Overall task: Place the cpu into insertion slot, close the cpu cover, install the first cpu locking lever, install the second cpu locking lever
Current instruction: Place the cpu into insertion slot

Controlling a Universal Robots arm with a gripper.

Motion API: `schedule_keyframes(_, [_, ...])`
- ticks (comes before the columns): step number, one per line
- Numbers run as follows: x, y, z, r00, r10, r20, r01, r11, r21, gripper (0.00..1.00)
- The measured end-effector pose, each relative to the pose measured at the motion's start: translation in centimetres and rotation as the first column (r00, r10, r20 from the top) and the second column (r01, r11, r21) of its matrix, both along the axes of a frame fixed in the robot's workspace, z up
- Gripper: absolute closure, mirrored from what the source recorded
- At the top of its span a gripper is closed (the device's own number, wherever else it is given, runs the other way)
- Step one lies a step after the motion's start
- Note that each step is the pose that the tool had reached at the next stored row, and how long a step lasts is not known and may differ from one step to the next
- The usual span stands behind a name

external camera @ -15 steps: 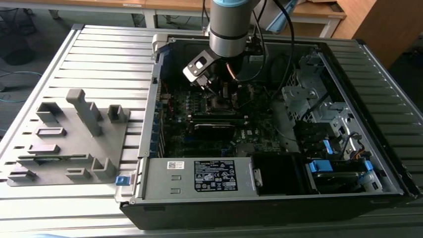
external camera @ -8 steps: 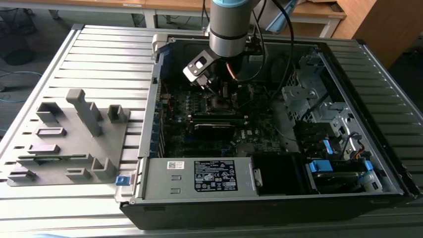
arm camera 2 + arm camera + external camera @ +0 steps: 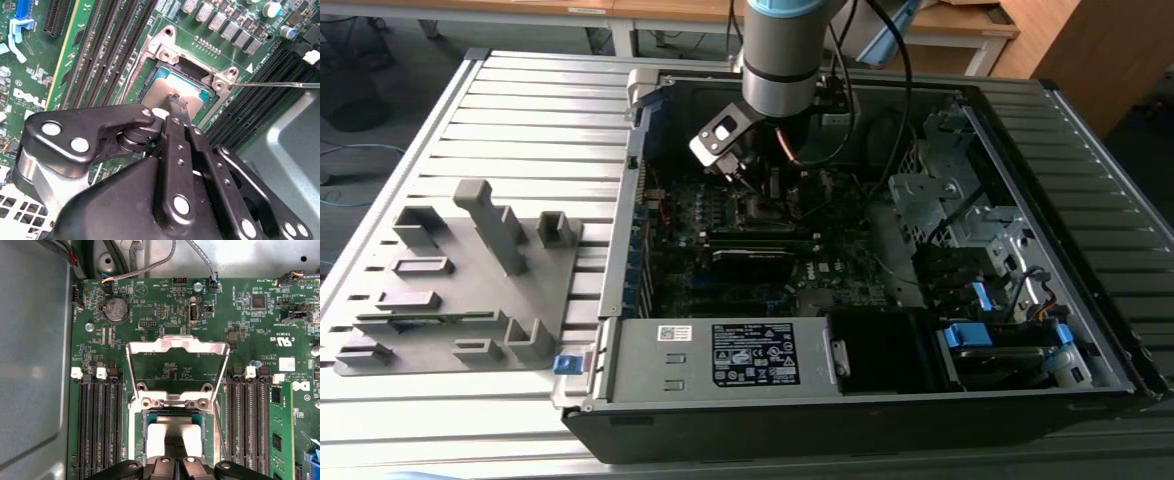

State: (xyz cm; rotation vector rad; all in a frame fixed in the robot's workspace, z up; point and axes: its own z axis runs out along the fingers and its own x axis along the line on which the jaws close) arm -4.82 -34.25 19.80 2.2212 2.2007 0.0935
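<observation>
The cpu (image 3: pixel 172 86) lies flat in the insertion slot (image 3: pixel 207 107), its silvery top showing pale (image 3: pixel 170 436) in the first wrist view. The cpu cover (image 3: pixel 177 344) stands swung open behind the slot, with bare board visible through its window. My gripper (image 3: pixel 178 103) hangs directly over the cpu with its two black fingers (image 3: pixel 162 466) pressed together, nothing seen between them. A thin metal locking lever (image 3: pixel 280 84) juts out sideways from the slot's corner. In the exterior view the gripper (image 3: pixel 750 182) is down inside the open computer case, above the slot (image 3: pixel 767 212).
Long black memory slots (image 3: pixel 97 425) flank the insertion slot on both sides, one holding a green memory stick (image 3: pixel 278 432). Cables (image 3: pixel 145 267) run along the board's edge. The power supply (image 3: pixel 720 355) and drive cage (image 3: pixel 961 215) crowd the case. A grey parts fixture (image 3: pixel 460 285) sits at the exterior view's left.
</observation>
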Motion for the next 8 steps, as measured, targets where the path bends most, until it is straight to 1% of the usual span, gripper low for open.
schedule_keyframes(8, [0.0, 0.0, 0.0, 1.0, 0.0, 0.0002, 0.0, 1.0, 0.0003, 0.89])
